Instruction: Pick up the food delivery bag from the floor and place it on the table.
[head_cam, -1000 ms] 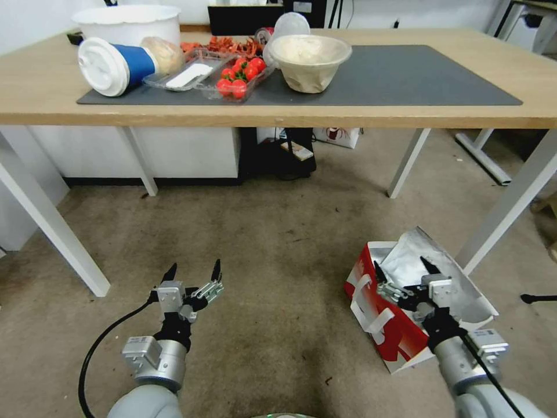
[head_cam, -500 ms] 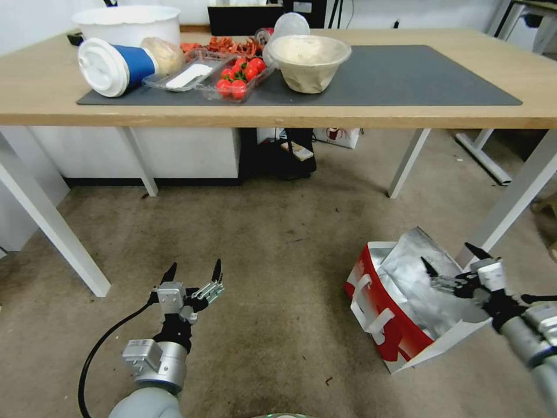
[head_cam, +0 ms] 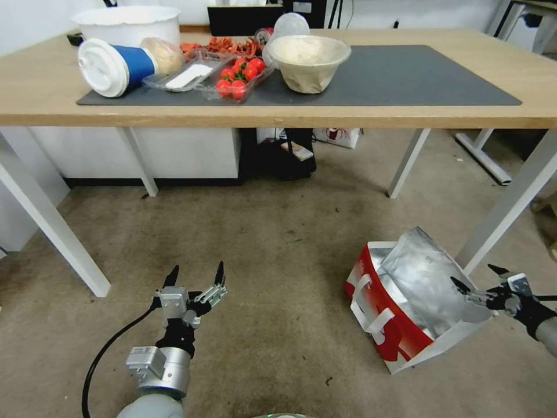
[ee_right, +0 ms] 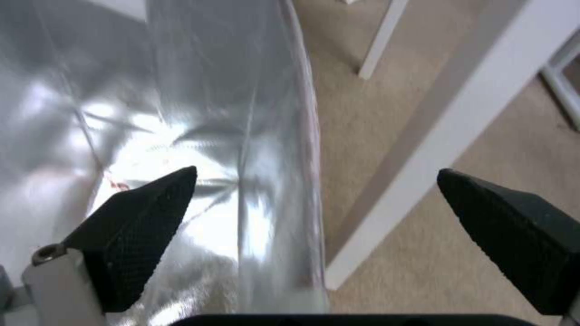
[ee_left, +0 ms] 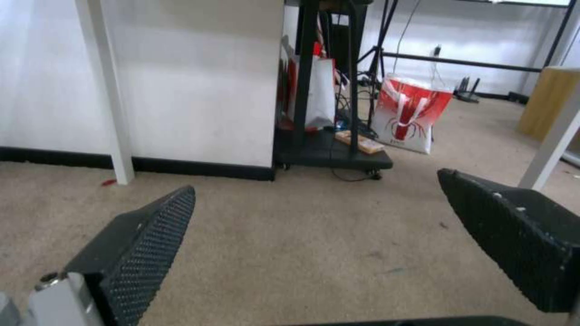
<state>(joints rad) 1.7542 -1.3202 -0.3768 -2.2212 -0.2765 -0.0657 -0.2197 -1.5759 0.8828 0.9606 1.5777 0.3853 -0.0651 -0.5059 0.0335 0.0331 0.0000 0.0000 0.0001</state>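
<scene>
the bag is sitting on the floor beside a table leg, not yet lifted. the right gripper is hovering wide open and empty at its foil rim. the left gripper is waiting open, empty, well apart.

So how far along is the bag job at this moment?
Nothing is done yet: the food delivery bag sits open on the floor. In hand: the right end effector is open at the bag's foil-lined far edge, gripping nothing. The left end effector hangs open above the carpet. Left: grasping, lifting, placing on the table.
</scene>
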